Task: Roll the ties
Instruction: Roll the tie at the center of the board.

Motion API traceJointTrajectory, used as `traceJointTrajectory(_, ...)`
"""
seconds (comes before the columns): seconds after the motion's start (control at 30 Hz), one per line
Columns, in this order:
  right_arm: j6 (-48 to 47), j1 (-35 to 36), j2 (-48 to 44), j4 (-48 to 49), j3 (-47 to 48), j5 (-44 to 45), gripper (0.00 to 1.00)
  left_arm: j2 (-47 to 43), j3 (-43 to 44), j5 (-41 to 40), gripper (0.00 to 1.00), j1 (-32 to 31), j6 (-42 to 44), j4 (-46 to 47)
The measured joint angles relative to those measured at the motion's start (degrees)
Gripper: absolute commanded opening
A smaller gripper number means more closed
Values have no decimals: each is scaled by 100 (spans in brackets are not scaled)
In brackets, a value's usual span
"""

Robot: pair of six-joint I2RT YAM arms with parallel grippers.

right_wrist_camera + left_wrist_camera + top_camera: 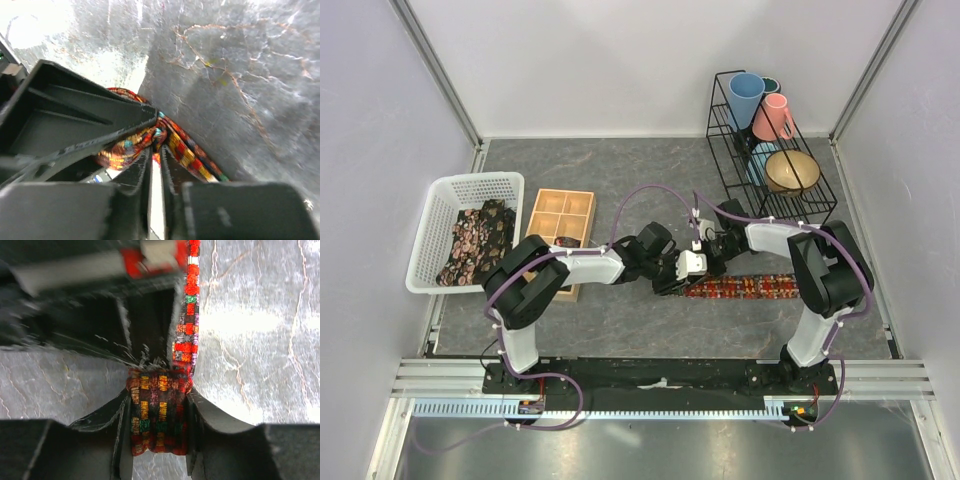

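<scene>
A tie [750,287] with a red, orange and yellow print lies flat on the grey table, running right from the two grippers. My left gripper [672,280] is shut on its rolled-up end [157,410], which fills the gap between the two fingers. The free length [187,315] runs away from the roll. My right gripper [705,262] meets the left one from the far side. Its jaws are almost together and pinch a fold of the tie [187,152] at their tips [159,150]. More ties [475,240] lie in the white basket [440,200].
A wooden tray [560,215] with compartments stands beside the basket, a dark roll [565,241] in its middle right cell. A black wire rack [770,150] at the back right holds cups and a bowl. White walls stand on both sides.
</scene>
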Motion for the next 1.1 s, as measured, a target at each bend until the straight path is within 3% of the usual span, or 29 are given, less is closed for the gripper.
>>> traceJointTrajectory(0.07,-118,-52,-2,-227,162,2,30,-28,2,-17,4,0,28,-87)
traceJointTrajectory(0.33,-994,-313,-131,-1163,997,103,36,-52,4,-76,2,0,37,-166)
traceJointTrajectory(0.47,-1021,-310,-59,-1429,1049,-166,52,-52,33,-105,2,-2,37,-210)
traceJointTrajectory(0.83,-111,-229,81,-944,640,-1084,50,-46,133,-254,2,-39,39,-409)
traceJointTrajectory(0.9,-22,-184,116,-828,535,-1113,44,-44,138,-258,2,-39,37,-415)
traceJointTrajectory(0.97,42,-140,118,-728,452,-1113,30,-44,146,-269,2,-39,37,-431)
traceJointTrajectory(1.0,92,-120,118,-647,420,-1115,19,-44,153,-278,2,-39,37,-459)
traceJointTrajectory(1.03,114,-103,133,-584,407,-1091,0,-44,170,-291,2,-39,35,-490)
traceJointTrajectory(1.1,157,-76,205,-470,407,-1082,0,-44,214,-356,11,-39,33,-579)
